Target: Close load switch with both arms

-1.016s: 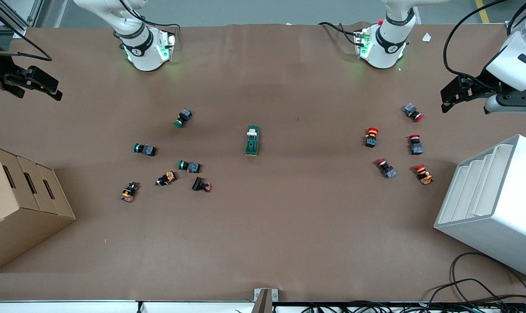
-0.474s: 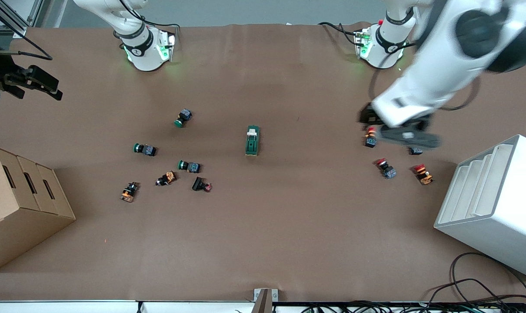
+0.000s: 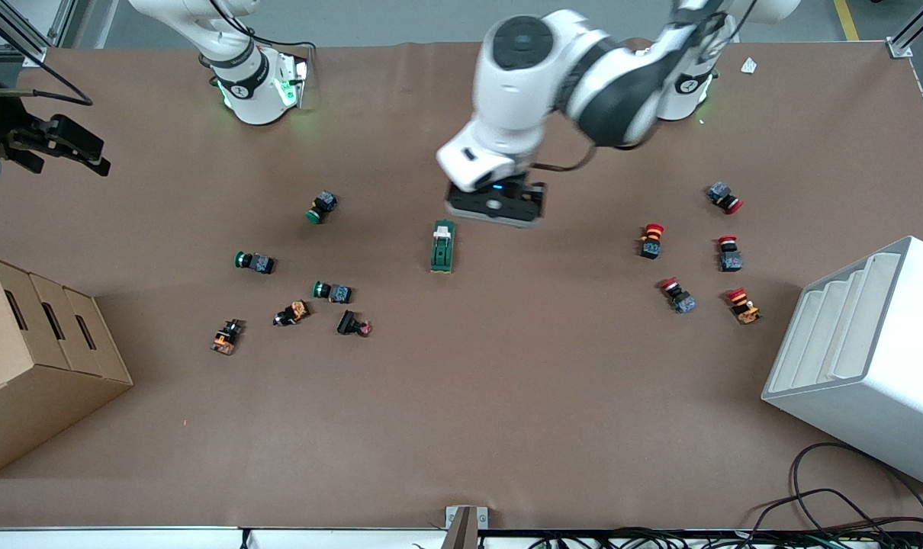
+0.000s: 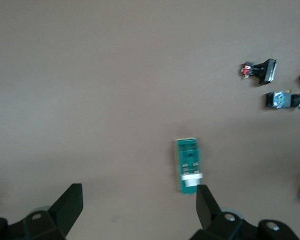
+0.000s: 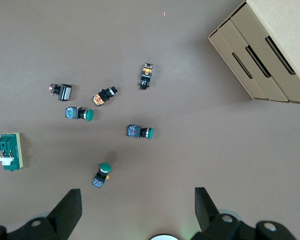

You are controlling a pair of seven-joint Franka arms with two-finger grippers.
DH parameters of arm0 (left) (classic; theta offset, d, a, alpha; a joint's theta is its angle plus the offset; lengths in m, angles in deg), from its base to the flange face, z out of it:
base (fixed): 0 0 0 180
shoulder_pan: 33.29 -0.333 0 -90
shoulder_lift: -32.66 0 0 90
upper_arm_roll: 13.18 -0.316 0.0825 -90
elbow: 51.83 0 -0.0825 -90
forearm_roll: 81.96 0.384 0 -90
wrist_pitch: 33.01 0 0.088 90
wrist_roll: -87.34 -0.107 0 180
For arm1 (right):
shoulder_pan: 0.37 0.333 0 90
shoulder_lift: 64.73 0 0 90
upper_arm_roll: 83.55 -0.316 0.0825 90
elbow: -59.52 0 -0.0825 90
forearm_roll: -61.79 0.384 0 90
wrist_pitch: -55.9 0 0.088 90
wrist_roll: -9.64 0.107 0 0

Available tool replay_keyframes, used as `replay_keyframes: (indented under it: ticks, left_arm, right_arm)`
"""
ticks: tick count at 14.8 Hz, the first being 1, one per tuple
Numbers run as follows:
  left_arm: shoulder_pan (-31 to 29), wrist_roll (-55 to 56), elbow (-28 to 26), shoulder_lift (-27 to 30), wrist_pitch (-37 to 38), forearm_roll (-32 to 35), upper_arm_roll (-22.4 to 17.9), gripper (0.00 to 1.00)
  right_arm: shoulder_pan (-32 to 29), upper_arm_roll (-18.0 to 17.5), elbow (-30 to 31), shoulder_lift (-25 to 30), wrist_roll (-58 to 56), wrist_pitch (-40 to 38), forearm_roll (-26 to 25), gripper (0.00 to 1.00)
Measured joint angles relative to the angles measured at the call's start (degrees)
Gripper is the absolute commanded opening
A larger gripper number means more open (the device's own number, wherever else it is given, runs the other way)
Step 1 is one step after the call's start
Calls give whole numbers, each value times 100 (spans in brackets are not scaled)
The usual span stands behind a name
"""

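The switch (image 3: pixel 442 246) lies flat mid-table, long axis running toward the front camera, with its cream lever (image 3: pixel 443 232) at the end nearer the robot bases. It stands alone: green-capped buttons (image 3: pixel 330 290) lie toward the right arm's end of the table, red-capped buttons (image 3: pixel 651 239) toward the left arm's end, none touching it.

The left gripper (image 3: pixel 495 204) hangs over bare table just beside the switch's lever end. In the left wrist view its fingers (image 4: pixel 70 205) are spread wide, nothing between them, the switch (image 4: pixel 188 164) showing close to one fingertip. The right gripper (image 3: pixel 53 141) waits at the table edge, to one side of the cardboard boxes (image 3: pixel 34 351), fingers (image 5: pixel 70 205) likewise apart and empty.

Judgement: a small, rigid plastic body, probably light and liable to skate on the smooth brown table cover (image 3: pixel 507 396) when the lever is pushed. Best hold appears to be across the green body's long sides, clear of the lever, leaving that end free for the other arm. The lever is the delicate part.
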Motion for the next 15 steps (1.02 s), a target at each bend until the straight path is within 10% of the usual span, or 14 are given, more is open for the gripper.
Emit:
replay_keyframes:
  ticks: [15]
  left_arm:
    - [1659, 5529, -401, -1931, -845, 4627, 10, 100]
  right_arm:
    - [2, 26, -14, -331, -2, 20, 0, 100]
